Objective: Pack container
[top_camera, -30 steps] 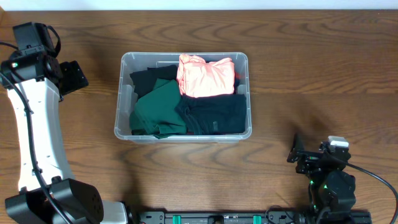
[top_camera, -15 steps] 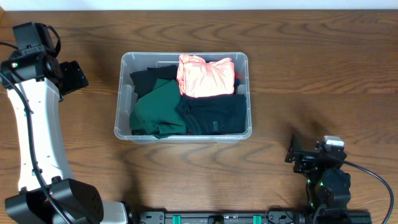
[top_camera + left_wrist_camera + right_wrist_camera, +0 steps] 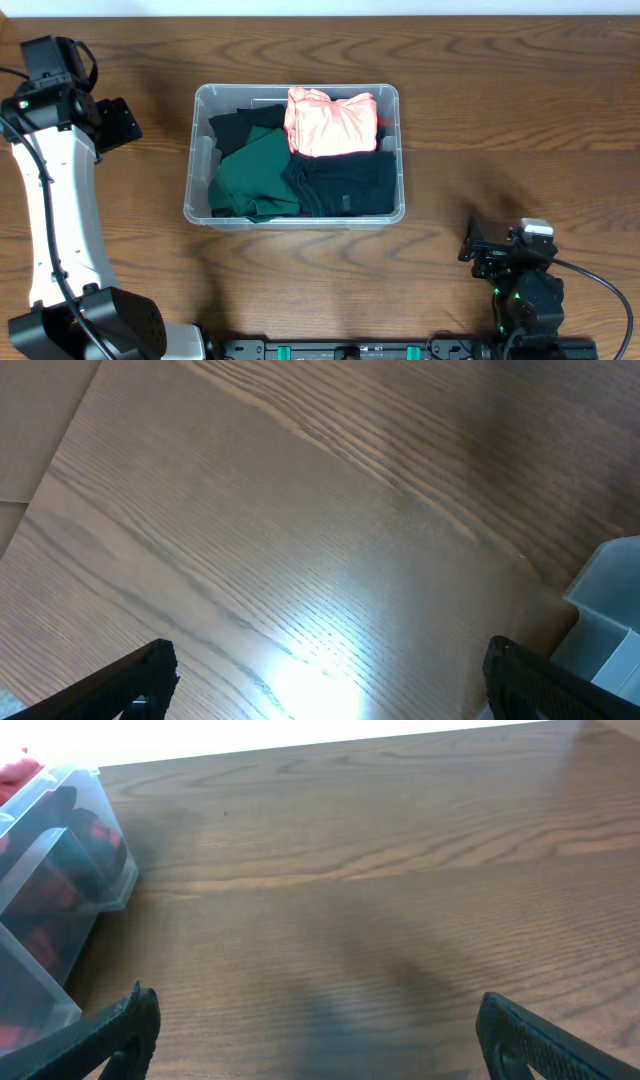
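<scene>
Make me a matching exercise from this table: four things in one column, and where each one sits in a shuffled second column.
Things:
1. pink garment
2. green garment
3. left pincer
4. right pincer

Places:
A. open, off the left side of the container
B. on top, in the container's far right part
C. open, near the front edge of the table, right of the container
D. in the container's near left part

Pairs: 1-B, 2-D, 3-A, 4-C

The left wrist view shows only a corner of the container (image 3: pixel 612 605), cut off at 4 o'clock. The right wrist view cuts it off at 9 o'clock, with its contents blurred through the wall. Overhead, black clothing (image 3: pixel 232 126) lies partly hidden beneath the green garment (image 3: pixel 255 172) and the pink garment (image 3: pixel 330 122).
</scene>
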Controlling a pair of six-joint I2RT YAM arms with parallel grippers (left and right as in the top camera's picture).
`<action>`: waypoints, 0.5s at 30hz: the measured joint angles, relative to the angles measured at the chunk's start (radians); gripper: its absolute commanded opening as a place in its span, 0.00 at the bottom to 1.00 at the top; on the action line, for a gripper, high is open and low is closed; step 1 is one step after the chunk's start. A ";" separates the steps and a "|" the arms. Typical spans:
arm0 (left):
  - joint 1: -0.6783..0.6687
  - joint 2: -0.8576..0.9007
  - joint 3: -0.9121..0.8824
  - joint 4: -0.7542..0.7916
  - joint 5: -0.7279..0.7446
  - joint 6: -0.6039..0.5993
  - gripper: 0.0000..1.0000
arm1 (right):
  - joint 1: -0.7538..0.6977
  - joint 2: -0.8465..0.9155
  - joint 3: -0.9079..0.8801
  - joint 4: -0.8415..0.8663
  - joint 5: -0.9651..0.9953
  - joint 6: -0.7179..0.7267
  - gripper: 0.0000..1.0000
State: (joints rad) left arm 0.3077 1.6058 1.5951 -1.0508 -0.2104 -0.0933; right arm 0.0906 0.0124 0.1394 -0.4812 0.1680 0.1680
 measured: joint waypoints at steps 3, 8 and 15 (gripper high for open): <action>0.000 0.000 0.000 0.000 0.000 0.000 0.98 | 0.000 0.000 0.000 0.000 0.000 0.000 0.99; 0.000 -0.007 0.000 -0.001 0.000 0.000 0.98 | 0.000 0.000 0.000 0.000 0.000 0.000 0.99; -0.014 -0.157 0.000 -0.001 0.000 0.000 0.98 | 0.000 0.000 0.000 0.000 0.000 0.000 0.99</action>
State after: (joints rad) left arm 0.2935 1.4487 1.5948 -1.0519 -0.2108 -0.0933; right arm 0.0906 0.0120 0.1394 -0.4808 0.1677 0.1677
